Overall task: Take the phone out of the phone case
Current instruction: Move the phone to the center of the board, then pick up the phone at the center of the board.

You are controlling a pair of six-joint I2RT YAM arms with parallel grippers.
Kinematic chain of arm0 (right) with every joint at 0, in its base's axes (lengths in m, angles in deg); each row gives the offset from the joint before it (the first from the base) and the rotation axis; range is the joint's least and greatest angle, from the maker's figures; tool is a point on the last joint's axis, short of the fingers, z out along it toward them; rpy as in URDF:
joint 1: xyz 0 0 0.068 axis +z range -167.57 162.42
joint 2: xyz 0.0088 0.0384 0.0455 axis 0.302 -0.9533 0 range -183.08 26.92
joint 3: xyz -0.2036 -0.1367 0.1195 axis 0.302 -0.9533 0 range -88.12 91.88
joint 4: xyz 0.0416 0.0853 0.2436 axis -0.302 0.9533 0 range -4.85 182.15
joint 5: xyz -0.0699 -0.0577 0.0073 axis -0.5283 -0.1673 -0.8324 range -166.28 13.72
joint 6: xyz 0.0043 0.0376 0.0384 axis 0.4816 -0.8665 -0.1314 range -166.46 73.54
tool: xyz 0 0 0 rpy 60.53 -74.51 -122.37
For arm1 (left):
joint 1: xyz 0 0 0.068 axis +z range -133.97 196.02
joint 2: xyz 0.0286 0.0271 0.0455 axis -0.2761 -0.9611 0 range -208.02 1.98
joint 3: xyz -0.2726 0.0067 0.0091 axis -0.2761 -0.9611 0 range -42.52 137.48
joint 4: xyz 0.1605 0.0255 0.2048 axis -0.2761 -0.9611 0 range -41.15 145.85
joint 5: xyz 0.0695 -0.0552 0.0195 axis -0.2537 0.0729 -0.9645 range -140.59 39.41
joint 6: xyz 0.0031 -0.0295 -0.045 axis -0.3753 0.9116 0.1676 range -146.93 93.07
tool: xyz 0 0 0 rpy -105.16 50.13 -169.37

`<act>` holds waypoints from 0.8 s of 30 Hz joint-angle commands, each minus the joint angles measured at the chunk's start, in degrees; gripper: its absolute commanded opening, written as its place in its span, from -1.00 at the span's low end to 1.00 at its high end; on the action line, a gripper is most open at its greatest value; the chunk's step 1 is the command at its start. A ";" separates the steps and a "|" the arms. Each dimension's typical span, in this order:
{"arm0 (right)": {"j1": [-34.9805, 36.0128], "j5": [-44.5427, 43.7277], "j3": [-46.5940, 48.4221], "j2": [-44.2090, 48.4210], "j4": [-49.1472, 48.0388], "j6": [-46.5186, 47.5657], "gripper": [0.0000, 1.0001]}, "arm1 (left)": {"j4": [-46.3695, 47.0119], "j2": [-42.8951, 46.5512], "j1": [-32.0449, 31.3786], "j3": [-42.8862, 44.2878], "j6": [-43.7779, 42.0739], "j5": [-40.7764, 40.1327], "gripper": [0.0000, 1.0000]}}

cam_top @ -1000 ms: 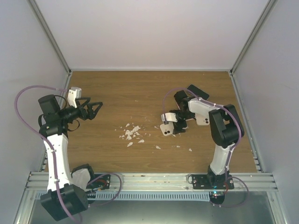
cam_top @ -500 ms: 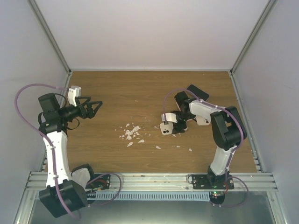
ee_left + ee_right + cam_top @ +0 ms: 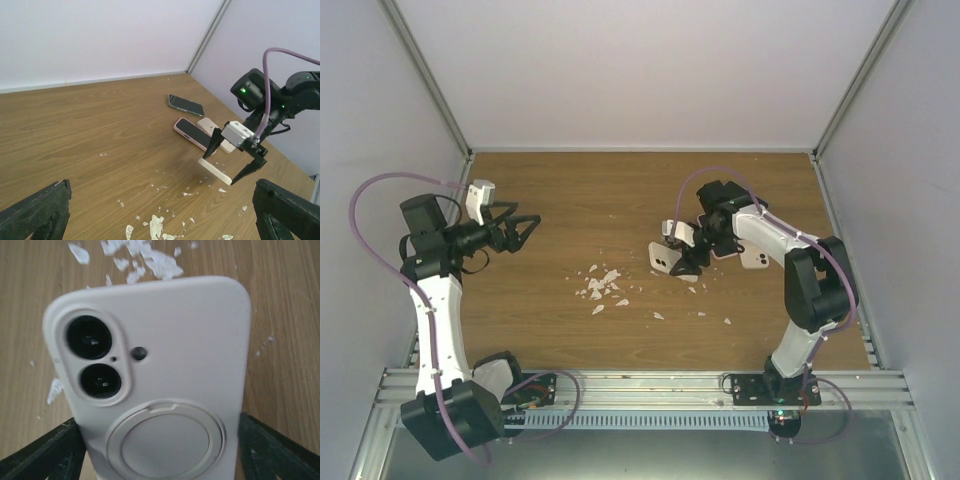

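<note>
L side: L gripper (image 3: 528, 232) hangs over the wooden table (image 3: 570, 190) near its L edge, fingers spread wide w/ nothing between them, aimed toward the table's middle.

Centre: white flakes (image 3: 600, 285) lie scattered on the wood, between the two arms and nearer the front.

R of centre: R gripper (image 3: 220, 169) is pinched on the phone (image 3: 90, 337), which sits in its white case (image 3: 180, 335). One finger (image 3: 45, 450) presses each long edge, at the end w/ the round ring mount. The grip is across the width, so the long axis runs straight out from the gripper. The lens end is the free end and points L and toward the front of the table, toward the flakes. The case's back, w/ two lenses and ring, faces up at the wrist cam. From the L wrist cam the phone shows edge-on, lying close to flat w/ a slight tilt. It is well clear of the wood w/ a shadow under it.

Further R, behind the R gripper: a pink-cased phone (image 3: 191, 134) screen up, a pale phone (image 3: 206, 124) just beside it, and a dark phone (image 3: 186, 104) nearer the back wall, all flat on the table.
</note>
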 commanded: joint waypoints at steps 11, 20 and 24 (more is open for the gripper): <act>0.25 13.04 5.05 1.26 -4.33 -12.43 0.31 | 2.91 -3.20 -13.16 0.97 -5.40 -0.97 0.98; 6.12 -10.22 -1.86 1.64 -6.95 -15.35 0.99 | 4.76 -5.35 -16.52 3.02 -3.18 -6.26 0.98; 8.14 -15.24 -4.23 1.38 -8.49 -15.96 0.99 | 6.62 -4.30 -16.48 1.65 -1.05 -6.61 0.98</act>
